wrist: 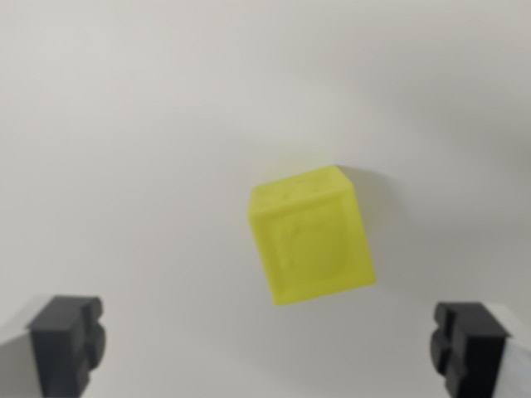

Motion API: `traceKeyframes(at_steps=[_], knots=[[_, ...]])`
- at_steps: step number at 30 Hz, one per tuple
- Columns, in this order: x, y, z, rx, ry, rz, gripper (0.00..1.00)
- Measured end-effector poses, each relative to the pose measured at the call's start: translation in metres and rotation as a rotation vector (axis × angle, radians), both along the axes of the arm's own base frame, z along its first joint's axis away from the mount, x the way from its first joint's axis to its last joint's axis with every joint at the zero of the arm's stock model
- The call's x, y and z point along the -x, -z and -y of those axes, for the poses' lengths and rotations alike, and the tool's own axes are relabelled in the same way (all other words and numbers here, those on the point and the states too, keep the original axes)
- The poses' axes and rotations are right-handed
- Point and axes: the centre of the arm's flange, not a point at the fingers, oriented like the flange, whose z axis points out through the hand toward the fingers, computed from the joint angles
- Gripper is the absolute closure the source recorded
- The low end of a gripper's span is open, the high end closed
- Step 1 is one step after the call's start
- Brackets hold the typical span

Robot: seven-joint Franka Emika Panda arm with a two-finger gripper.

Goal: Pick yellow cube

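Black, blocky fingertip pads sit at the two bottom corners of the wrist view, one at the wrist view's left and one at the wrist view's right, each backed by a pale grey finger body that runs off the frame. They stand wide apart, so the gripper is spread to nearly the full width of the picture with nothing held between its tips. The camera looks down past the fingertips onto a plain white surface.

The yellow cube rests on that surface ahead of the fingertips, beyond the line that joins them and slightly toward the right pad's side of centre. It touches neither pad and lies well apart from both. It is turned at a slant to the gripper: its faces are not square to the pads, and one broad face looks back toward the gap between the fingers. Its top face and one broad side face show, both blurred, with faint raised or stamped marks too soft to read. A soft shadow falls just beyond its far right corner.

Bare white surface lies open on every side of the cube, reaching all the frame's edges.
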Motion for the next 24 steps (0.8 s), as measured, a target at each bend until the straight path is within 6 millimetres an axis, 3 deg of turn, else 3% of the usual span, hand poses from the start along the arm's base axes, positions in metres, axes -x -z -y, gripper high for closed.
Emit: traceKeyframes(at_steps=[24], knots=[[0.004, 0.059, 0.018, 0.002, -0.154, -0.016, 0.00]])
